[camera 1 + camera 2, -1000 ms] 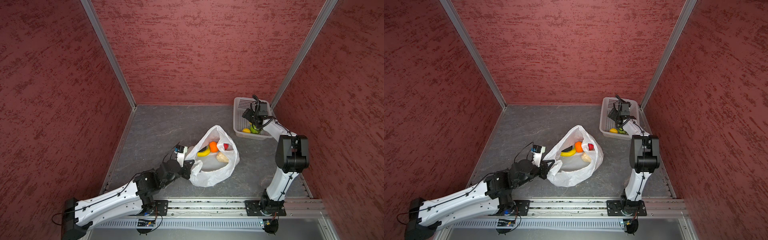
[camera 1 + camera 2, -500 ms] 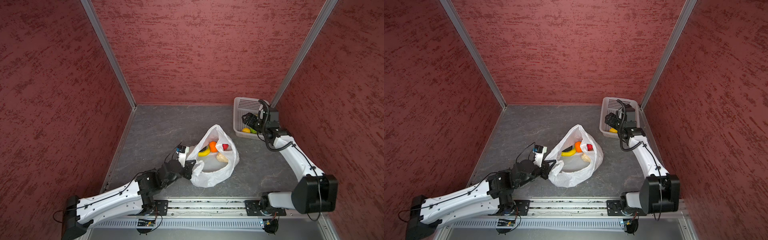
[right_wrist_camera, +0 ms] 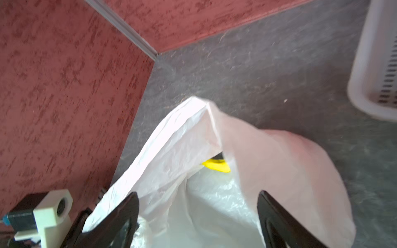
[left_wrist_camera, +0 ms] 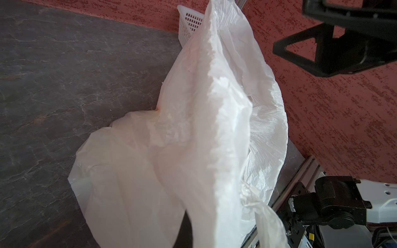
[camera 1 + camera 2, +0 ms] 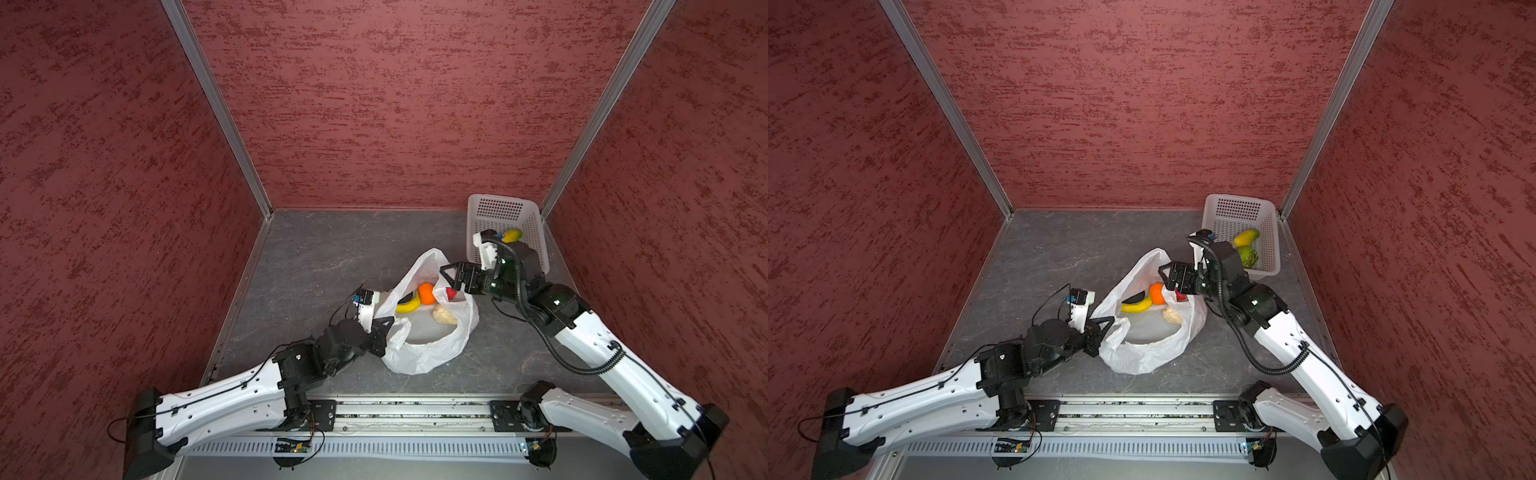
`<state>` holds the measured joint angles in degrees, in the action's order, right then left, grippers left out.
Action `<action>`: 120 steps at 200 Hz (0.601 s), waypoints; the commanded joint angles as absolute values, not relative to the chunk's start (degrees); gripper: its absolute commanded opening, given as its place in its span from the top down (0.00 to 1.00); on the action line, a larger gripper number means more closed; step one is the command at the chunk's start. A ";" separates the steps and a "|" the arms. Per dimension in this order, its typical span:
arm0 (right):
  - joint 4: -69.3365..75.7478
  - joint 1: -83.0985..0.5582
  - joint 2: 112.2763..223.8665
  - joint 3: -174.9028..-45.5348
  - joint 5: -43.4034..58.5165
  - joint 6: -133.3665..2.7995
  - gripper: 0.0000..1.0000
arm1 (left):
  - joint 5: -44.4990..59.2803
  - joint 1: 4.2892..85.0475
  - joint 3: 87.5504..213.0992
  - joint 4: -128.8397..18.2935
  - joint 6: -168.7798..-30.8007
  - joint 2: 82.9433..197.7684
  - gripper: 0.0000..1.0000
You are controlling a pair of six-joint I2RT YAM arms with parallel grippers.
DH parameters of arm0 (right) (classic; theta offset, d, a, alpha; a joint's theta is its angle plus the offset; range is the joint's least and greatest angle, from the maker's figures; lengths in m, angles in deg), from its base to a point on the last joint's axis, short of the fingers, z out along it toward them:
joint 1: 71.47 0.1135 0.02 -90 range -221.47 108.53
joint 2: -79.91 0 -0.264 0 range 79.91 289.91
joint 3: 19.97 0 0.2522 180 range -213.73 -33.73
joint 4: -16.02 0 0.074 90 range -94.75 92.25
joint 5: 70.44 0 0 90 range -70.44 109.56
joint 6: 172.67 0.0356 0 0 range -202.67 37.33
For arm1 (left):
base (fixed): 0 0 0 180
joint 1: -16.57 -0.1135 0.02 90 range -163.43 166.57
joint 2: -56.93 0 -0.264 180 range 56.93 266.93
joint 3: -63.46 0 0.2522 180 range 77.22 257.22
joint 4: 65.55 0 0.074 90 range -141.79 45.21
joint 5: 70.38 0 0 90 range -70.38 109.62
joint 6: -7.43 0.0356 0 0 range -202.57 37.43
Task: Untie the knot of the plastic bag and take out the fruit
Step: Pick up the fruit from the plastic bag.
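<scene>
Nearest the rail, the left tool (image 5: 387, 326) is clamped fully shut on a fold of the plastic bag (image 5: 419, 353) at the rim on that arm's side. It holds that edge up off the grey tabletop (image 5: 324, 257). From the left wrist view the white film (image 4: 193, 128) hangs in crinkled folds and hides what lies inside.

The bag sits about mid-tabletop with its mouth gaping open. Inside it, seen in both top views, lie a beige piece (image 5: 444, 314), a yellow banana (image 5: 407, 306) with a black piece (image 5: 409, 297) against it, an orange (image 5: 426, 293) and a red apple (image 5: 451, 294).

Above the far side of the bag's mouth hangs the right tool (image 5: 451, 276), with its jaws spread wide and nothing between them. In the right wrist view its two dark fingers (image 3: 122, 216) straddle the opening, and a bit of the banana (image 3: 217, 167) shows under the raised rim.

Farther back, in the right-hand corner, stands a white perforated basket (image 5: 1237, 208). It holds a yellow-green mango (image 5: 1246, 237) and a bumpy green fruit (image 5: 1249, 257).
</scene>
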<state>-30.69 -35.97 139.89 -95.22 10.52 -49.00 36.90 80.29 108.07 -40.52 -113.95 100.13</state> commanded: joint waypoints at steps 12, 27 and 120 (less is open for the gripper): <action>-31.42 -27.89 142.02 -93.63 15.66 -47.04 0.13 | 38.25 80.56 108.57 -43.12 -112.72 99.86 1.00; -29.94 -25.15 143.51 -92.20 16.50 -46.94 0.13 | 38.32 80.51 108.78 -43.46 -112.39 99.95 1.00; -18.32 -21.47 150.83 -81.57 19.43 -49.61 0.14 | 38.78 80.45 109.46 -45.93 -110.87 100.30 1.00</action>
<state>-23.18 -22.15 149.10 -82.70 16.75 -48.49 38.08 80.27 108.07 -43.08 -112.35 100.13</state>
